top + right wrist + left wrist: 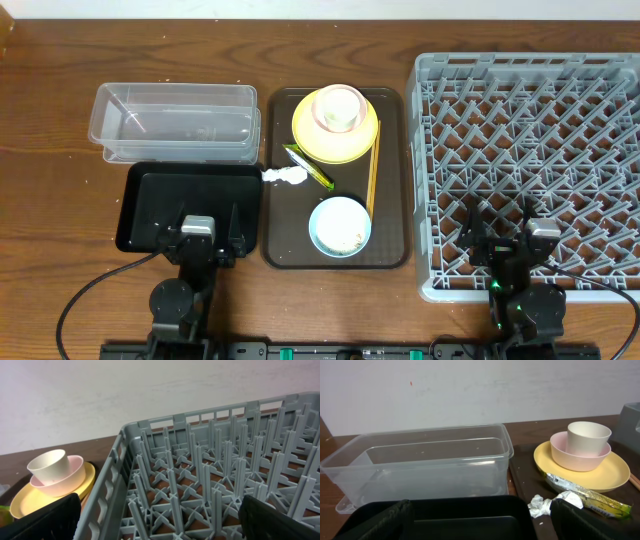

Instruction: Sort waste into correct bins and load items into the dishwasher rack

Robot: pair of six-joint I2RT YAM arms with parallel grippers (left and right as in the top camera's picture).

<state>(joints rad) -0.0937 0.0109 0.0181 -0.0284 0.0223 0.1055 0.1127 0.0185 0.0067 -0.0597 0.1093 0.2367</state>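
Grey plastic forms the dishwasher rack point(424, 170) at the right. The right gripper point(500, 222) hovers over its near edge with its 2 fingers spread wide, holding nothing. The left gripper point(210, 222) hangs over the black tray point(190, 190), jaws likewise apart and empty. The clear tub point(175, 90) sits just behind that tray. Between bins and rack lies the brown serving tray point(285, 235). On it, the yellow plate point(308, 138) carries the pale pink bowl point(318, 108) with the small white cup point(340, 108) nested inside. The chopsticks point(373, 170) lie along the tray's right side, the light blue bowl point(318, 215) holds rice scraps point(350, 240), and the wrapper point(308, 167) touches the tissue point(284, 176).
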